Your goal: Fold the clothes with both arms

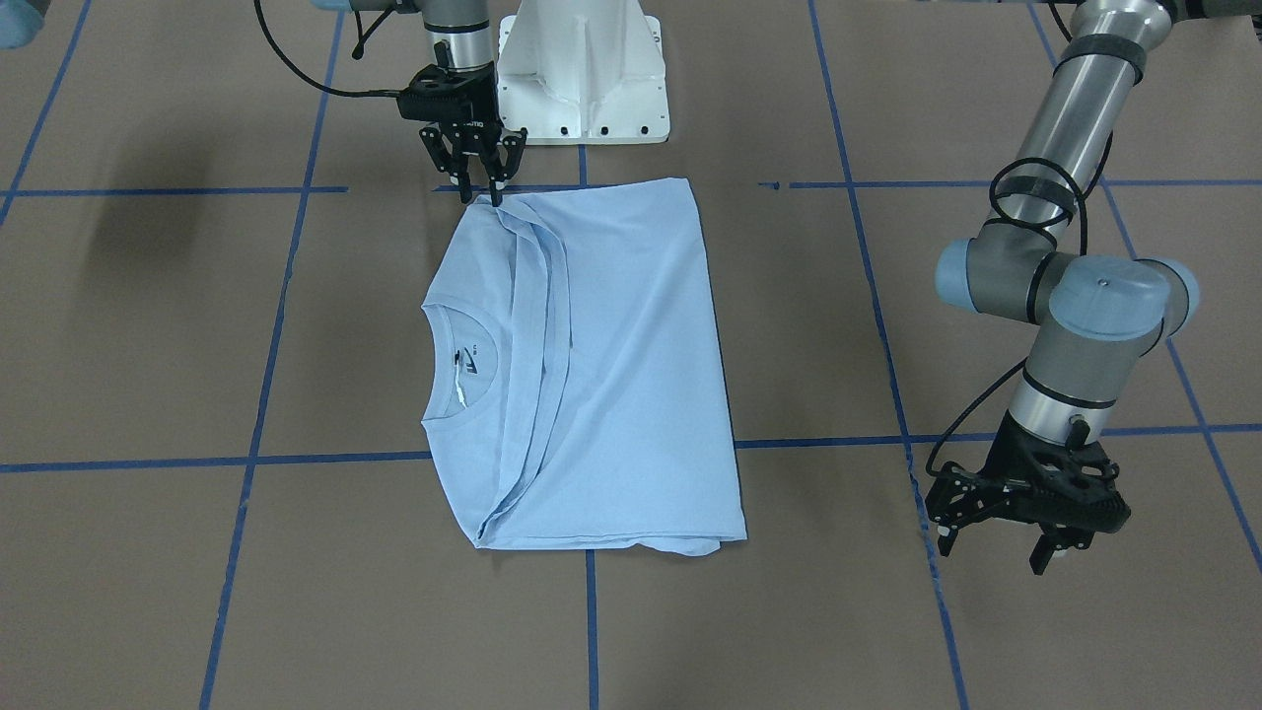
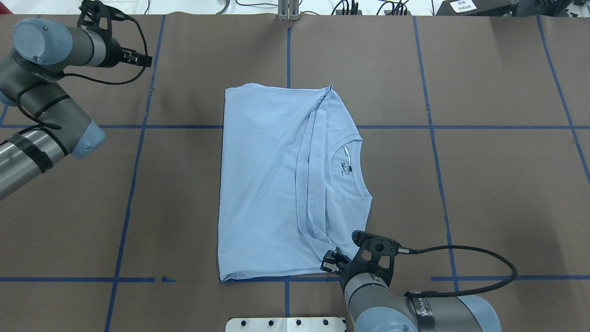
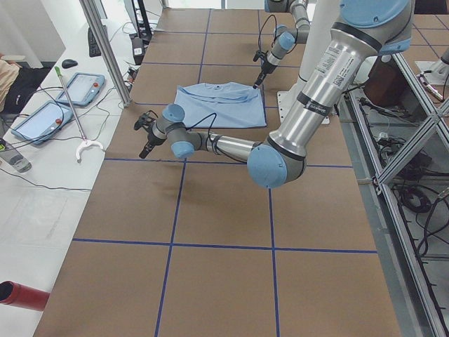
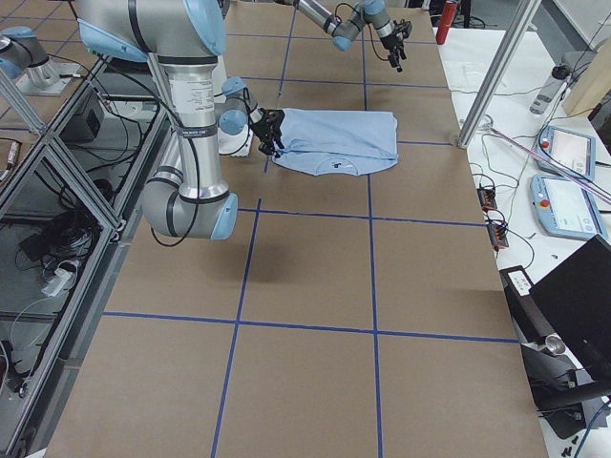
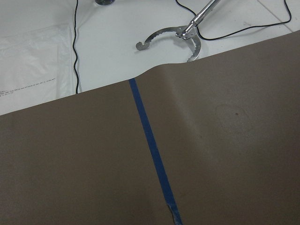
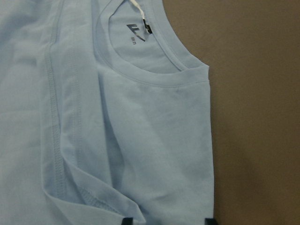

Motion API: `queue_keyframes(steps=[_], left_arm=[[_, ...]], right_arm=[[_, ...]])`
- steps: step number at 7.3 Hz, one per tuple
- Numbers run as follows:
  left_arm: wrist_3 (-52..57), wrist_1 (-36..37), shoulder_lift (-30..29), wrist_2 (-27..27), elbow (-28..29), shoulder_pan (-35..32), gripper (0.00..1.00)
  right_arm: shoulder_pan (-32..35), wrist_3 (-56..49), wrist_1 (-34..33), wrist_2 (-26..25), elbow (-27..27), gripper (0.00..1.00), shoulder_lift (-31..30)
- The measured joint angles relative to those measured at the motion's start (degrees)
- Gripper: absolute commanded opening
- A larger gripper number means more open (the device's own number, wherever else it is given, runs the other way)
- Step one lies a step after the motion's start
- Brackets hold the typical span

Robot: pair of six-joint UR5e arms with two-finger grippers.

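Since the right gripper (image 1: 481, 189), fingers apart, straddles the T-shirt (image 1: 611, 375) at eleven o'clock, it should pinch every layer; the left gripper (image 1: 994, 552) hangs spread.

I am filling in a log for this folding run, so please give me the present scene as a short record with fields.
garment: light blue T-shirt, lying flat, folded into a rectangle
collar: toward the robot's right, neck label showing
right gripper: open, at the T-shirt's corner on the robot's side, collar end
left gripper: open, empty, over bare table, apart from the T-shirt
surface: brown table with blue tape lines
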Motion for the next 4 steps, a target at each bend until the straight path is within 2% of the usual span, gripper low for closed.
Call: queue_keyframes(steps=[2, 3, 4], left_arm=[[0.05, 0.00, 0.00, 0.03, 0.07, 0.00, 1.00], [0.07, 0.00, 0.00, 0.03, 0.12, 0.00, 1.00], [0.08, 0.00, 0.00, 0.03, 0.15, 0.00, 1.00]], right_arm=[[0.14, -5.91, 8.52, 0.20, -0.13, 0.96, -1.40], [0.09, -7.92, 14.31, 0.22, -0.45, 0.73, -2.65], [0.08, -9.79, 19.44, 0.20, -0.93, 0.66, -3.69]])
